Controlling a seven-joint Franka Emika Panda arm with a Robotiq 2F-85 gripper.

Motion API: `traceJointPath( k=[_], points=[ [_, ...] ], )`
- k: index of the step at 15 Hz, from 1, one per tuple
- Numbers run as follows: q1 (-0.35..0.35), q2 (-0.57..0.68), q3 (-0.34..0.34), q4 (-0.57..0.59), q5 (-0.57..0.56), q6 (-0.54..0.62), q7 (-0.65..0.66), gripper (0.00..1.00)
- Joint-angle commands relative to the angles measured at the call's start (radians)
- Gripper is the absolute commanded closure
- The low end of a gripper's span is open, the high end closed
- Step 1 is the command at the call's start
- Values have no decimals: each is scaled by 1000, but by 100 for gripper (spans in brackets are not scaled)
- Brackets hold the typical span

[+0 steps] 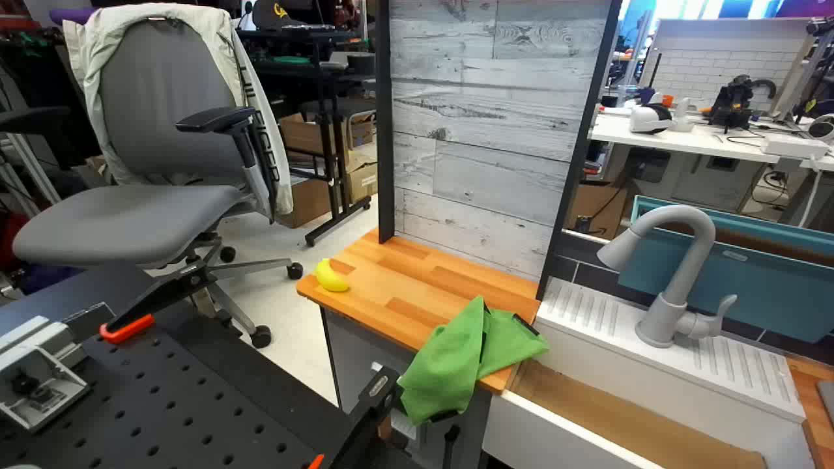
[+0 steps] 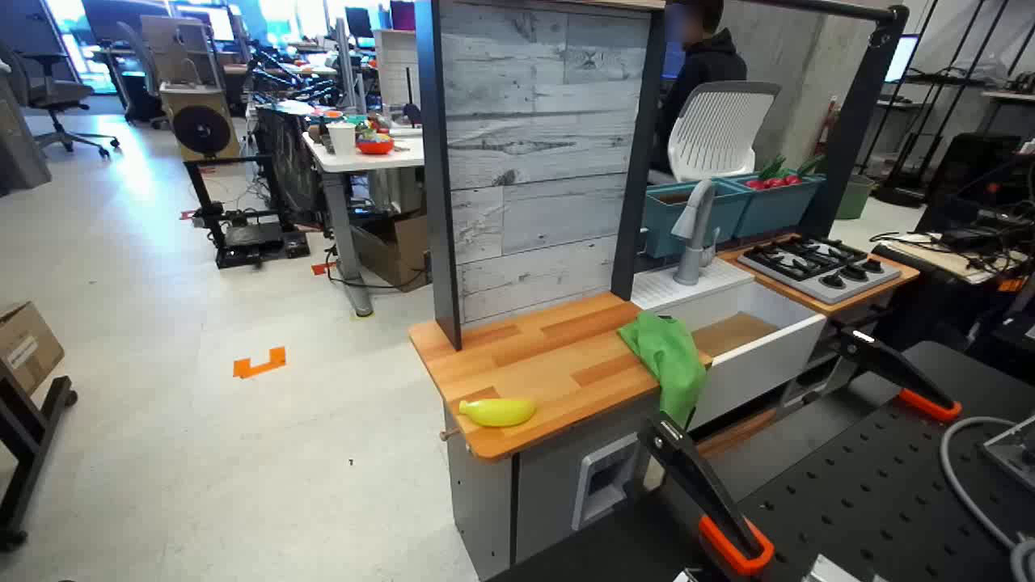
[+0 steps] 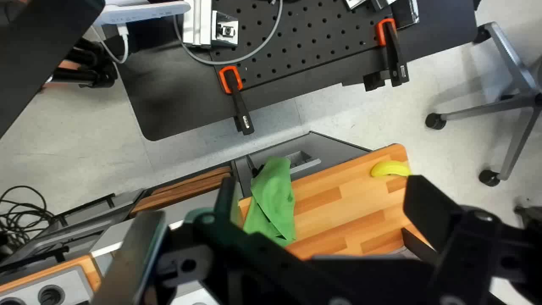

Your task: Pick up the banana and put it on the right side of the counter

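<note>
Banana (image 1: 332, 278) lies near a corner of the counter (image 1: 404, 293), claw (image 3: 317, 195) spread and holding nothing

Leftmost in both exterior views, the banana rests on its side close to the edge, at the opposite end from the green cloth (image 1: 456, 365). Its smooth, even yellow suggests a plastic toy (a guess; the material can't be told), so expect something light, fairly stiff and hard to bruise, though liable to slip or swivel under a glancing touch. Take hold across the middle of the curve; a tapered tip would probably let it pivot, and the edge so near forgives little nudging.

Going right, the counter runs to the green cloth, draped over the front edge at the end by the sink (image 1: 638, 387). That end is presumably the goal, and soft folds there could make a poor seat for the banana.

In the wrist view the claw's fingers (image 3: 427, 207) stand wide apart, gripping nothing.
</note>
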Motion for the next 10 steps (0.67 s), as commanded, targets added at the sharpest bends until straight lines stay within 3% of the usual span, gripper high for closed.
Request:
traceJointPath(
  k=[1, 7, 10],
  points=[
    [-14, 2, 13, 2, 5, -1, -5, 0],
    [-14, 2, 13, 3, 5, -1, -5, 0],
    [4, 7, 34, -29, 10, 61, -10, 0]
  ],
)
